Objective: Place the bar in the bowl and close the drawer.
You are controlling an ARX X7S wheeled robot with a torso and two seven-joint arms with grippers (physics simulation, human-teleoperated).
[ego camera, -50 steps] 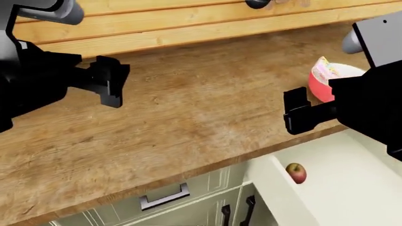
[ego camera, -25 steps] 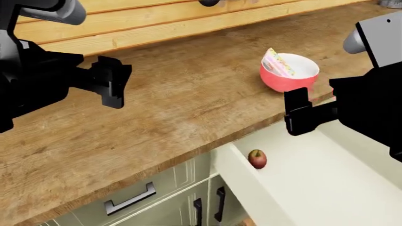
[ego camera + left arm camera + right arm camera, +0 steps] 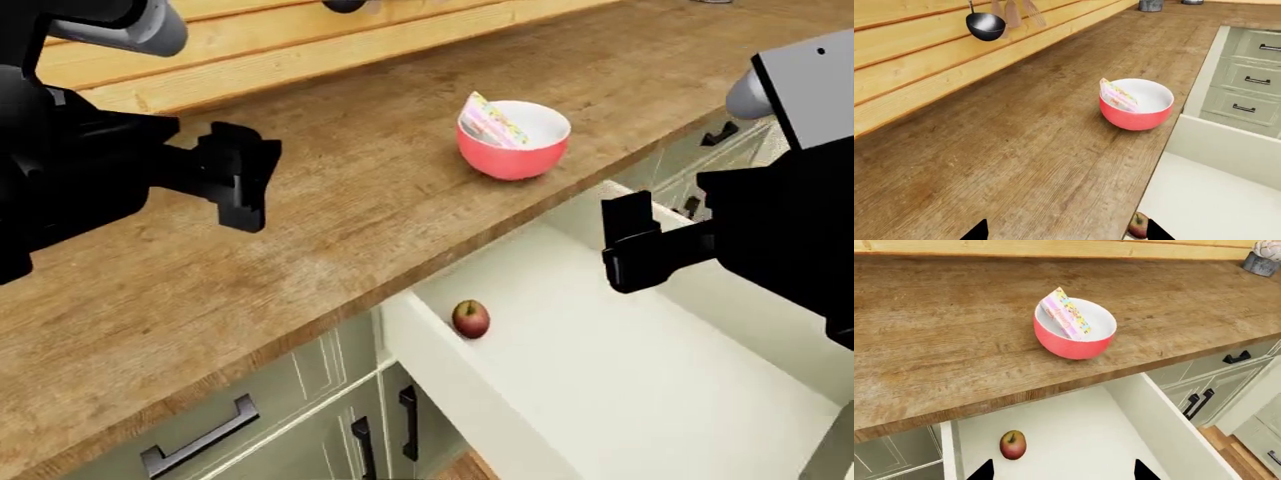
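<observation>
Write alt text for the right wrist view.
A red bowl holding a confetti-dotted bar propped against its rim sits on a wooden counter. Below, a white drawer stands open with a small apple inside.

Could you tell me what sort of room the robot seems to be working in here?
It looks like a kitchen, in a simulator's render: a wooden countertop over pale green cabinets with black handles, a ladle hanging on the plank wall, and an apple lying in an open drawer.
</observation>
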